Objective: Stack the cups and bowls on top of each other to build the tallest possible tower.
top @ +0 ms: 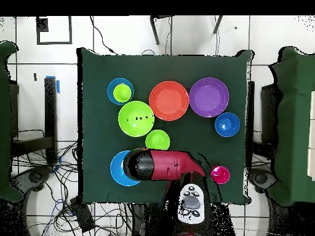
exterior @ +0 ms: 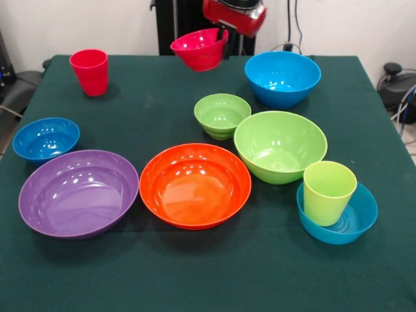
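Observation:
My gripper [exterior: 221,39] is at the far side of the table, shut on the right rim of the small red bowl [exterior: 197,49]. It holds the bowl tilted in the air. The lime-green tumbler [exterior: 328,192] stands upright inside the teal-blue bowl [exterior: 356,222] at the near right; they also show in the overhead view [top: 122,92]. The red tumbler [exterior: 90,71] stands alone at the far left and shows in the overhead view [top: 219,174]. The small dark-blue bowl [exterior: 45,138] sits at the left. In the overhead view the arm [top: 166,166] hides the red bowl.
A big purple bowl [exterior: 78,193], a big orange bowl [exterior: 195,185] and a big lime bowl [exterior: 279,146] lie across the middle. A small ribbed lime bowl [exterior: 222,116] sits behind them. A large blue bowl [exterior: 283,78] stands right of the gripper.

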